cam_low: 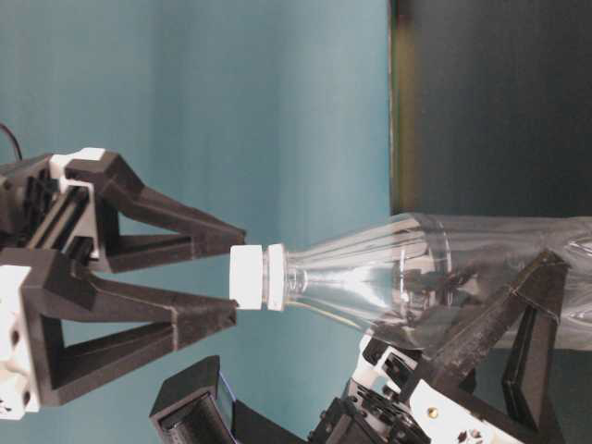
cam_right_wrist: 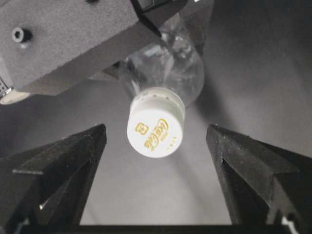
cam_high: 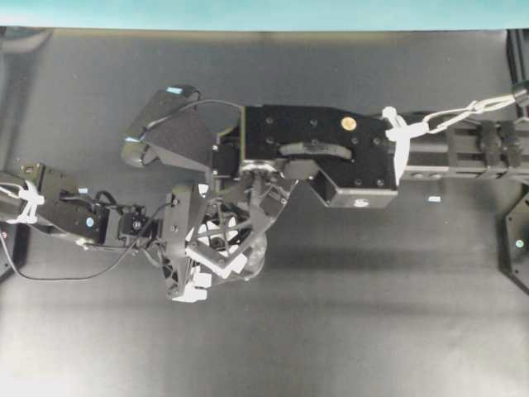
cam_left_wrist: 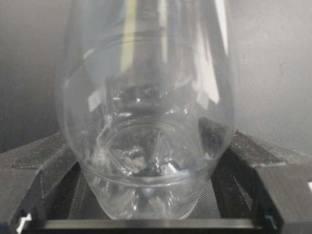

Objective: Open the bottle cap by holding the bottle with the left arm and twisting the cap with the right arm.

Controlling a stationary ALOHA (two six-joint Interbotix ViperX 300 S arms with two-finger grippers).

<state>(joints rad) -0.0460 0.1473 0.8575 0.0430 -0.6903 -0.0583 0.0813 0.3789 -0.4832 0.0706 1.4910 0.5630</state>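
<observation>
right wrist view: the cap (cam_right_wrist: 156, 127) sits between my right pincer (cam_right_wrist: 156, 146) fingers, gaps on both sides, nothing touching it. this pincer is spread wide and empty. cap is white, ribbed on its rim, gold print on top.

table-level view: the bottle (cam_low: 407, 277) is clamped around its clear lower body by my left pincer (cam_low: 481, 342), neck and cap pointing toward the right pincer's fingertips (cam_low: 217, 314), which stand just short of the cap.

left wrist view: bottle base fills the gap between both left fingers, walls pressed against them. worktop (cam_high: 372, 331) is dark and matte.

handling, my judgement: bottle looks empty, so light; thin clear plastic, slick, likely to dent or spin under a hard squeeze. cap is stiff; the ribbed rim is the place to take hold, fingers square on opposite sides.

pose: right arm reaches in from above, pincer pointing down onto the cap; left arm holds low and level.
</observation>
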